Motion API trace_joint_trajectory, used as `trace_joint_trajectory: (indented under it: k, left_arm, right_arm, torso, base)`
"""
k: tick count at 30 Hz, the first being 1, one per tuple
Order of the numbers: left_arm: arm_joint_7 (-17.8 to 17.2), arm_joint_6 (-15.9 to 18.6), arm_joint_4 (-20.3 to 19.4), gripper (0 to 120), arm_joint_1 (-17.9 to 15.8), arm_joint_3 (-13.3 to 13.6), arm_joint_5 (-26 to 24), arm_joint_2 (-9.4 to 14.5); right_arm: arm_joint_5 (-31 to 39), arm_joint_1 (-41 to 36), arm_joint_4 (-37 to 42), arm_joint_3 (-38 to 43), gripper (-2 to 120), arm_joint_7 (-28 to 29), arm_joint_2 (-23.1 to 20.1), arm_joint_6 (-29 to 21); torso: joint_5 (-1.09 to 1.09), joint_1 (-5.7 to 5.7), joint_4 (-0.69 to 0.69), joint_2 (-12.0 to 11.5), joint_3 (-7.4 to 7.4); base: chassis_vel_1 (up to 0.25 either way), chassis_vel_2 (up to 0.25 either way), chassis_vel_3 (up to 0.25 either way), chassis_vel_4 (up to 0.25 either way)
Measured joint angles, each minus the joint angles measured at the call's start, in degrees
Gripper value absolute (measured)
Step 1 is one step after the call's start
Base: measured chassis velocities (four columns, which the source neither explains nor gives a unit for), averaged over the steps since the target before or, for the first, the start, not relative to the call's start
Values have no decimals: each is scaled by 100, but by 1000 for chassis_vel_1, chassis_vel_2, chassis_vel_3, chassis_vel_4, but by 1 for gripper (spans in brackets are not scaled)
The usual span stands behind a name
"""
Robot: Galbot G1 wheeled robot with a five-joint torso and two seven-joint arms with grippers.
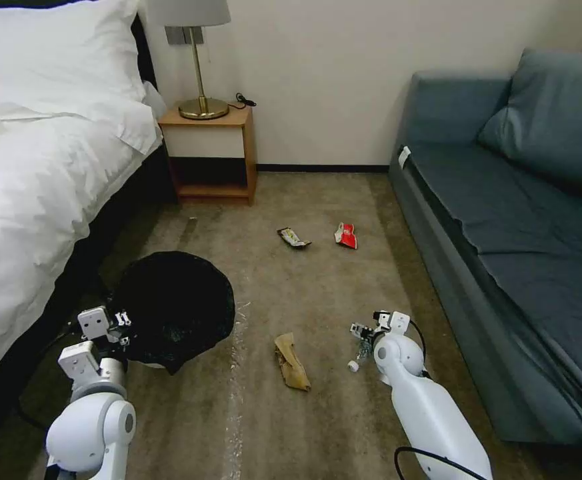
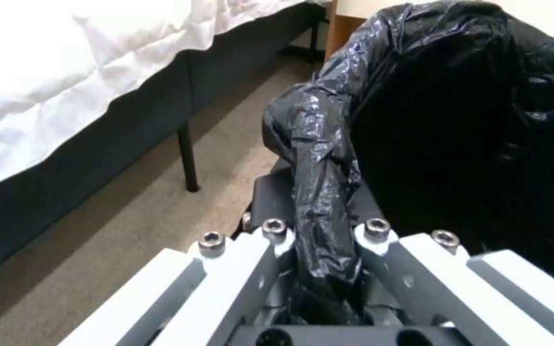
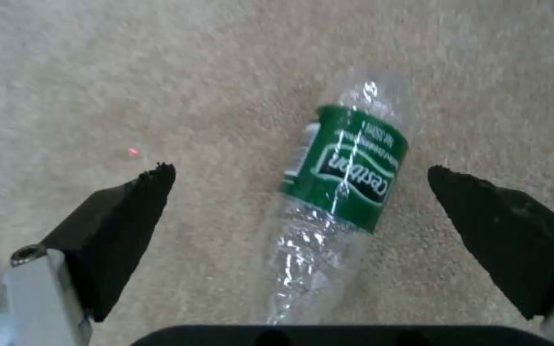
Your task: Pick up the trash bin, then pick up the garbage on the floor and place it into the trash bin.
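Note:
The trash bin (image 1: 174,307), white under a crinkly black bag (image 2: 457,120), sits low at my left beside the bed. My left gripper (image 1: 121,327) is shut on its bag-covered rim (image 2: 319,192). On the olive-brown floor (image 1: 291,293) lies the garbage: a crumpled brown paper bag (image 1: 292,363), a dark-and-yellow wrapper (image 1: 293,238), a red wrapper (image 1: 346,235) and a clear bottle (image 3: 341,168) with a green label. My right gripper (image 1: 364,333) hovers open just above the bottle (image 1: 359,355), its black fingers (image 3: 123,211) spread to either side without touching it.
A bed (image 1: 31,173) with white linen runs along the left, one dark leg (image 2: 187,158) near the bin. A wooden nightstand (image 1: 211,157) with a brass lamp stands at the back wall. A blue-grey sofa (image 1: 517,220) borders the right side of the carpet.

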Motion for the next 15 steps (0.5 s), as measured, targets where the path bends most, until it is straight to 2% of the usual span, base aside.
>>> trace_joint_trajectory:
  k: [15]
  left_arm:
    - [-11,12,-55,4,35,-32,0,13]
  right_arm:
    - [-663,464,-1266,419,100,-441,396,275]
  torso:
    - [0,0,1,0,0]
  base:
    - [0,0,0,0]
